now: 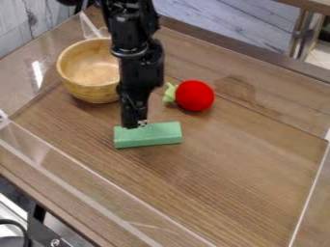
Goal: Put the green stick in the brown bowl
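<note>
The green stick (152, 136), a flat mint-green bar, lies on the wooden table in front of the arm. My gripper (131, 122) points straight down over the stick's left part, its fingers pressed together with no gap showing. The tips sit at the stick's top face; I cannot tell if they touch it. Nothing is held between them. The brown bowl (77, 71), round and thick-walled with a pale inside, stands at the back left, behind and to the left of the gripper. Part of its right rim is hidden by the arm.
A red ball (195, 96) with a small green leaf lies just right of the arm, behind the stick. Clear plastic walls (154, 227) ring the table. A chair or table leg (302, 41) stands beyond the far right edge.
</note>
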`<action>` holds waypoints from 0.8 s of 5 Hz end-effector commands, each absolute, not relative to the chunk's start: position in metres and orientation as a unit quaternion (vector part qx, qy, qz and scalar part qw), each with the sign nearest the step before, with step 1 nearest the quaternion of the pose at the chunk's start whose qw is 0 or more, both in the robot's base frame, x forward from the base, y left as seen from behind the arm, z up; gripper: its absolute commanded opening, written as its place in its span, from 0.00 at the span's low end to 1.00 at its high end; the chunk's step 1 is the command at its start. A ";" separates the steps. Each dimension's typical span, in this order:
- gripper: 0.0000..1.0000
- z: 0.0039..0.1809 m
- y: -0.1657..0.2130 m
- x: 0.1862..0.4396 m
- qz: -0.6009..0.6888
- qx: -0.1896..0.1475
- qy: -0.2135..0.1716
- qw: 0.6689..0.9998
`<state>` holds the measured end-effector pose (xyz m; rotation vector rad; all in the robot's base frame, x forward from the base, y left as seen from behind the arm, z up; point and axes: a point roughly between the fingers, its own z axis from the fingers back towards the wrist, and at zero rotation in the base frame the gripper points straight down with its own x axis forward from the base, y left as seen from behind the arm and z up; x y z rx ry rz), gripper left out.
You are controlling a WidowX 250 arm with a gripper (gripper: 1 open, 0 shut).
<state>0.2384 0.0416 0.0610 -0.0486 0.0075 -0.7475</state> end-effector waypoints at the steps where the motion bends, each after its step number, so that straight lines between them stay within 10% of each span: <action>1: 0.00 0.073 0.046 0.249 -0.400 -0.010 -0.023 0.916; 2: 0.00 0.075 0.049 0.254 -0.425 -0.010 -0.023 0.905; 3: 1.00 0.070 0.051 0.258 -0.454 -0.015 -0.020 0.890; 4: 1.00 0.062 0.049 0.254 -0.493 -0.020 -0.014 0.870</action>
